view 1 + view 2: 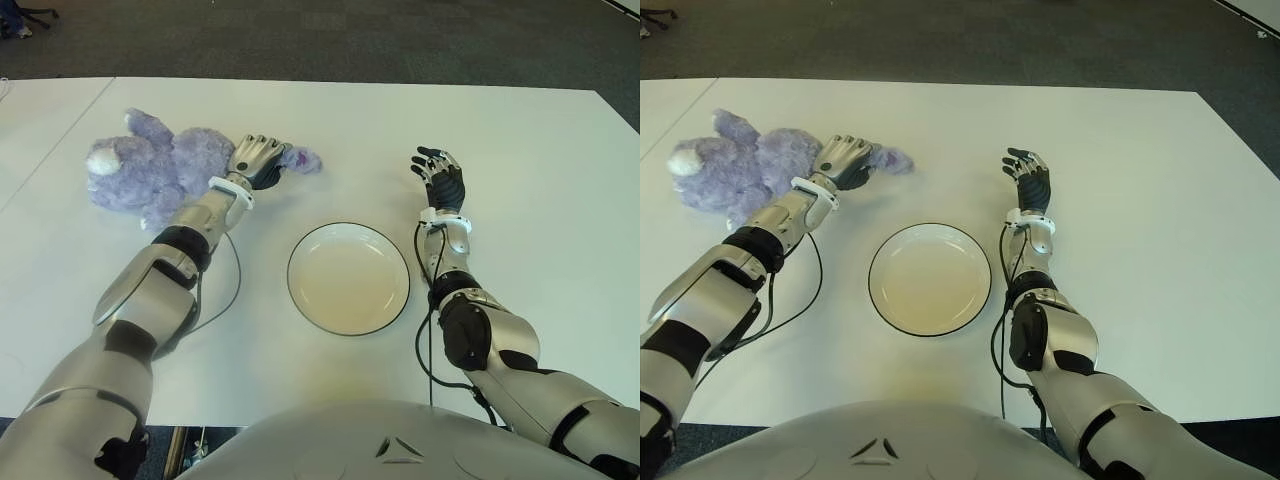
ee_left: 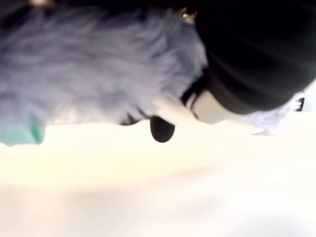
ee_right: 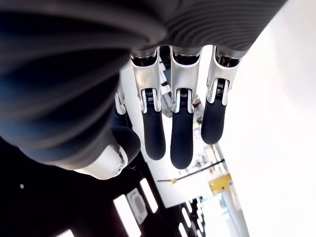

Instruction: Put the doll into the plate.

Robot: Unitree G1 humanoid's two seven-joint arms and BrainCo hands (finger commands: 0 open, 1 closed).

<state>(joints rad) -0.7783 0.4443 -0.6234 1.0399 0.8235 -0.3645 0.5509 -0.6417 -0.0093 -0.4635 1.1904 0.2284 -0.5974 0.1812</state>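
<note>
doll (image 1: pixel 150 165) under left robot hand (image 1: pixel 256 158)

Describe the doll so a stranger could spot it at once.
On the white table, look to the far left, beyond the round plate. The doll lies there with the left hand on it. It is the only soft, fuzzy purple thing; the right hand shows right of the plate, open.
</note>
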